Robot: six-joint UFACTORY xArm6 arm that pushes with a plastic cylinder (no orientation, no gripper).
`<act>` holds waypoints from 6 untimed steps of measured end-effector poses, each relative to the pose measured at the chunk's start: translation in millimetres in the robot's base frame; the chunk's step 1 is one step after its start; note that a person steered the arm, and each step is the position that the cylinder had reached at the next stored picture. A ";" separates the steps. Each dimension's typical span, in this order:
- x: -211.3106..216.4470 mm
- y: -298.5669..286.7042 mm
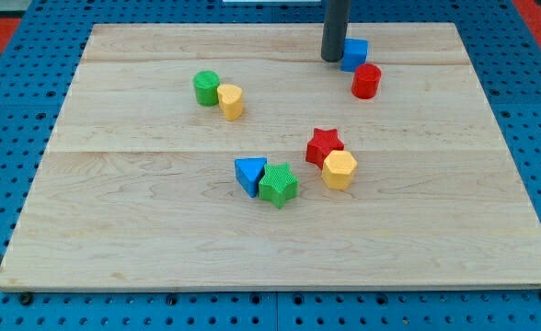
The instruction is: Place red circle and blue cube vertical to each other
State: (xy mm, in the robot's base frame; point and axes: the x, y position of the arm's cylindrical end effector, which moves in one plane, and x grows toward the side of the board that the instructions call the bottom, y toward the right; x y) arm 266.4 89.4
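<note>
The red circle [366,81] is a short red cylinder standing near the view's top right. The blue cube [354,53] sits just above it and slightly to its left, touching or nearly touching it. My tip [332,59] is the lower end of the dark rod coming down from the view's top. It rests against the blue cube's left side and stands up and to the left of the red circle.
A green cylinder [206,88] and a yellow block [231,101] sit together at upper left. A red star [324,146] and yellow hexagon [339,170] touch near the middle. A blue triangle [249,174] and green star-like block [278,186] sit beside them. The wooden board [114,239] lies on blue pegboard.
</note>
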 end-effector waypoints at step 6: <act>69.3 13.8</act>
State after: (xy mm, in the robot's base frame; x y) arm 335.7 103.3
